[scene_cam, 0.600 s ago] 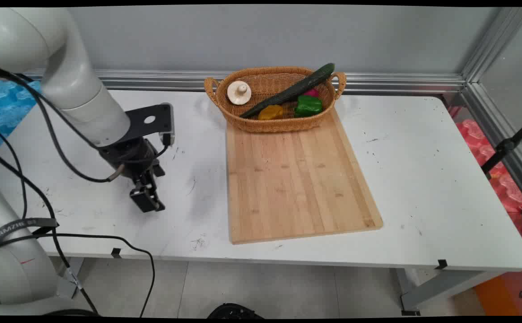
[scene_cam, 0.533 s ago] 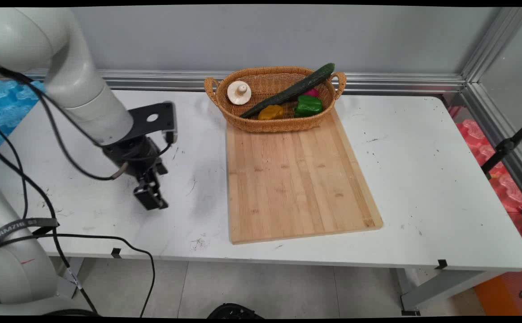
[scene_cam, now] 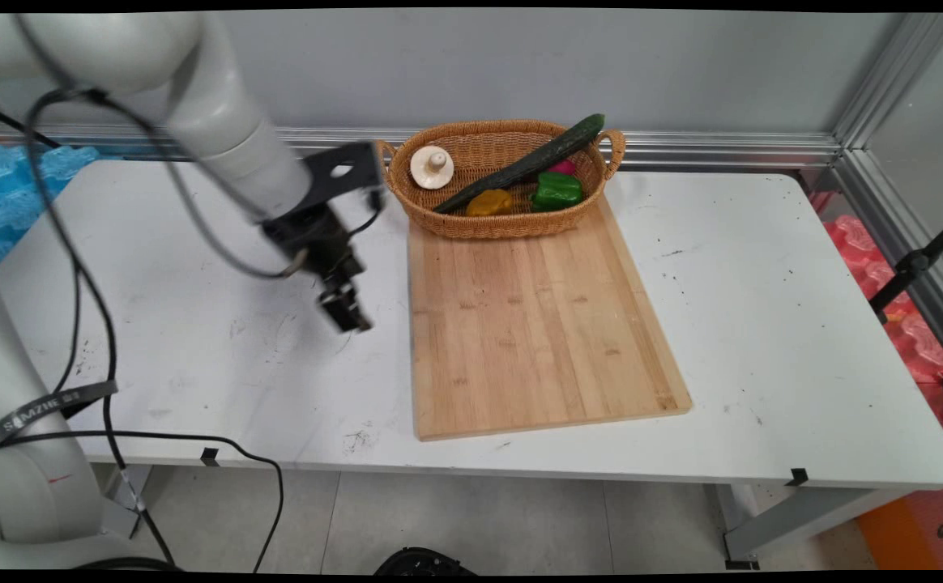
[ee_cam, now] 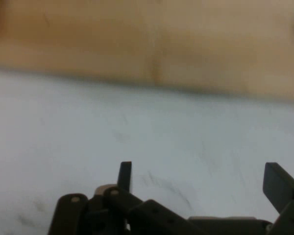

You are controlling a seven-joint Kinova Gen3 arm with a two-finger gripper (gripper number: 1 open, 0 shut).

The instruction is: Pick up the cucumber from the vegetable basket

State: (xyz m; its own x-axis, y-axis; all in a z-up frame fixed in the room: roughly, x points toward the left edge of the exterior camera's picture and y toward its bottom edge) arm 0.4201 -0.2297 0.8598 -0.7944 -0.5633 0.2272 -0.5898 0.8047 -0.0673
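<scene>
While over bare white table (scene_cam: 196,267), gripper (scene_cam: 347,314) tilted down, just left of wooden cutting board (scene_cam: 532,324); fingers (ee_cam: 125,175) wide apart, nothing held. Board's pale edge across top of hand view, scuffed tabletop below. Wicker basket (scene_cam: 496,223) at board's far end, against back rail. Inside: long dark cucumber (scene_cam: 520,166) leaning diagonally, tip past right handle; white mushroom (scene_cam: 432,167) at left; yellow piece (scene_cam: 489,202), green pepper (scene_cam: 557,190), magenta bit (scene_cam: 565,167) behind pepper.
</scene>
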